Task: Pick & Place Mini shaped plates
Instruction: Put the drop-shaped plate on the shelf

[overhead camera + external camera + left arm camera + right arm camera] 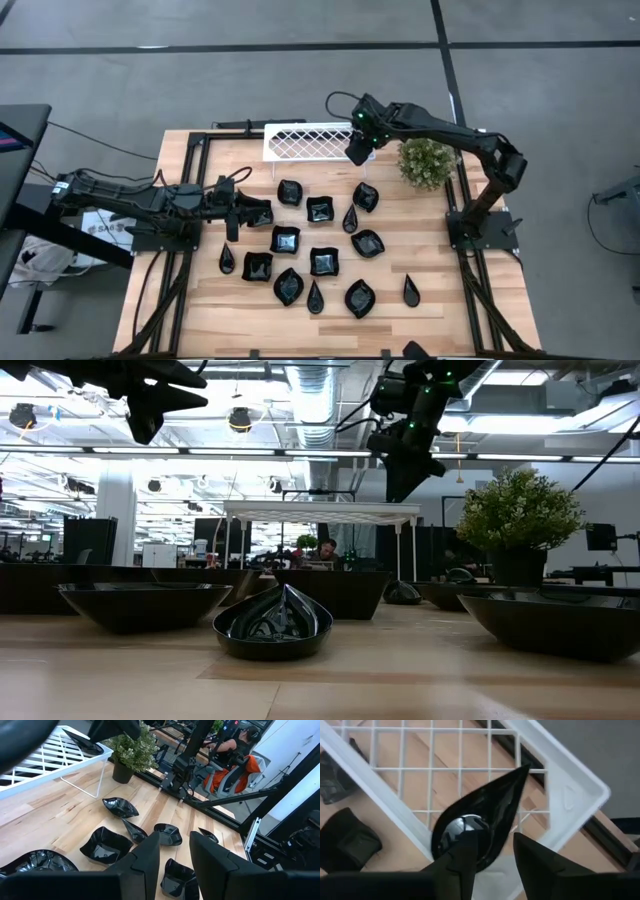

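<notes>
Where the work stood: as the right gripper (pixel 492 852) hovered over the end of the white lattice tray (pixel 300 141) nearest the potted plant (pixel 427 162), a teardrop plate (pixel 480 817) lay on the tray's grid just beyond its parted fingers, so the placing step looked all but done.
Table: the other mini shaped plates (pixel 322 260) sat scattered on the wooden table (pixel 190 300), well apart from the tray.
Next move: likely lifting the right arm clear without nudging the teardrop, then fetching another plate.
Left gripper (pixel 174 851): over the table's left side, fingers narrowly apart, holding nothing.
Views: only the right wrist view showed the teardrop on the grid; the high view hid it under the gripper.
</notes>
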Tool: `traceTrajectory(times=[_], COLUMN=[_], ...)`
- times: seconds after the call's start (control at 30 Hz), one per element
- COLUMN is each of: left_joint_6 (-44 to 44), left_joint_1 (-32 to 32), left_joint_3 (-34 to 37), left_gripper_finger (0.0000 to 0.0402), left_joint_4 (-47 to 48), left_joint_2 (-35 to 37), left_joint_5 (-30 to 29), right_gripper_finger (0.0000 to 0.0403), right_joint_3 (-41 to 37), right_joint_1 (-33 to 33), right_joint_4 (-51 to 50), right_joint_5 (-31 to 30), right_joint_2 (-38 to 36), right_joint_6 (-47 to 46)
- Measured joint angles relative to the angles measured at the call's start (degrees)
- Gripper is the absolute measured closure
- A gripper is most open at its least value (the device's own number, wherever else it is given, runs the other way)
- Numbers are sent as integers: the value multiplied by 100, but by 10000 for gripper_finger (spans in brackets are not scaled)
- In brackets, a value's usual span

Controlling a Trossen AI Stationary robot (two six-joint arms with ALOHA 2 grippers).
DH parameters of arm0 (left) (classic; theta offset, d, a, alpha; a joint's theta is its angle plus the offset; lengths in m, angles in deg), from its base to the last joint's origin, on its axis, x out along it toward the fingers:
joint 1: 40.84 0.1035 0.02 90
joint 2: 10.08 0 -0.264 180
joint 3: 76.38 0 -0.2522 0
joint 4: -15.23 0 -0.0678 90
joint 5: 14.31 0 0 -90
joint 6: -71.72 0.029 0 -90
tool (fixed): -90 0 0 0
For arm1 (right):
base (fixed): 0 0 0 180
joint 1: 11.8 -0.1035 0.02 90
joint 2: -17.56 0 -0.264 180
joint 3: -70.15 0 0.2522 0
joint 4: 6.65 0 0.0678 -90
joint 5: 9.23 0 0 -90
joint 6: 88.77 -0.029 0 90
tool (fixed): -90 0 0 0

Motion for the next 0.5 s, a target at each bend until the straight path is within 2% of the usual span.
traceTrajectory(times=[0.5], left_joint_6=[-1], left_joint_1=[1], left_joint_3=[0], left_gripper_finger=[294], left_joint_4=[-27], left_joint_2=[0], left_joint_5=[0], right_gripper_finger=[288], right_joint_3=[-10], right_joint_1=[14], right_joint_4=[-123], right_joint_5=[-8], right_joint_2=[13], right_joint_6=[2])
